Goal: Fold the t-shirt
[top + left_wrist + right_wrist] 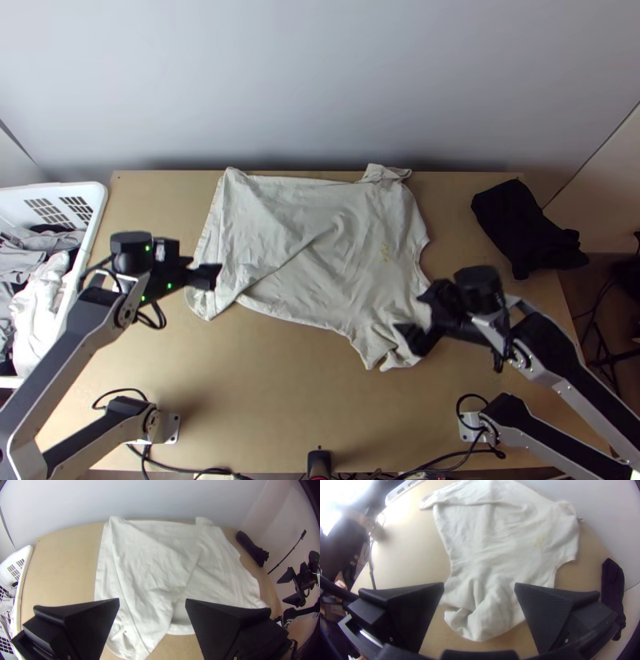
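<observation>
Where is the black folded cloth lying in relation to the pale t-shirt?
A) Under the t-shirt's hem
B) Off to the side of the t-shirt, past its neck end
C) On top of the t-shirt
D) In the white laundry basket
B: the black cloth lies at the table's right side, beyond the neck opening of the t-shirt and apart from it.

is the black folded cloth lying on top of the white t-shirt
No, the black folded cloth lies on the wooden table's right side, apart from the white t-shirt.
</observation>
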Motion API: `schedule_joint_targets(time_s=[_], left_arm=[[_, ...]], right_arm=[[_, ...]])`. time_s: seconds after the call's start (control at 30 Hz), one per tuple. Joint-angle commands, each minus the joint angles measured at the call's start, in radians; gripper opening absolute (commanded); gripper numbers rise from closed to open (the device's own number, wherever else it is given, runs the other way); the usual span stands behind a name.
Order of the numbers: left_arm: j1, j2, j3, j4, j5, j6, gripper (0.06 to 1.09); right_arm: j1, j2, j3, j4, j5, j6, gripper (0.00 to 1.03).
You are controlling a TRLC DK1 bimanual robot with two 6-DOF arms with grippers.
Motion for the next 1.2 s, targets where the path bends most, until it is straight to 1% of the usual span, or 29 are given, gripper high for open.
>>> schedule_joint_targets(time_s=[0.0,0.1,0.27,0.43,0.7,0.87,1.03,1.07,1.13,1.17], left_arm=[[0.016,-0.096,-0.15,-0.002,-0.003,0.036,1.02],[0.027,-0.108,-0.173,-0.005,-0.003,0.042,1.02],[0.055,-0.107,-0.196,-0.004,-0.003,0.059,1.02],[0.067,-0.068,-0.196,0.016,-0.003,0.073,1.02],[0.068,0.016,-0.151,0.058,-0.003,0.073,1.02],[0.065,0.058,-0.113,0.065,-0.003,0.067,1.02],[0.065,0.071,-0.101,0.065,-0.003,0.067,1.02],[0.067,0.071,-0.101,0.065,-0.003,0.067,1.02],[0.07,0.073,-0.102,0.065,-0.003,0.068,1.02],[0.071,0.073,-0.102,0.065,-0.003,0.068,1.02]], right_arm=[[0.175,0.014,-0.079,-0.051,0.002,-0.045,0.98],[0.235,0.072,-0.078,-0.035,0.008,-0.07,0.98],[0.287,0.173,-0.079,0.01,0.013,-0.091,0.98],[0.302,0.255,-0.081,0.067,0.013,-0.091,0.93],[0.299,0.344,-0.098,0.143,0.025,-0.084,0.93],[0.298,0.413,-0.094,0.197,0.127,-0.085,0.93],[0.308,0.462,-0.099,0.24,0.174,-0.084,0.93],[0.315,0.469,-0.102,0.246,0.182,-0.084,0.91],[0.322,0.482,-0.101,0.249,0.182,-0.082,0.76],[0.324,0.482,-0.098,0.249,0.182,-0.082,0.65]])
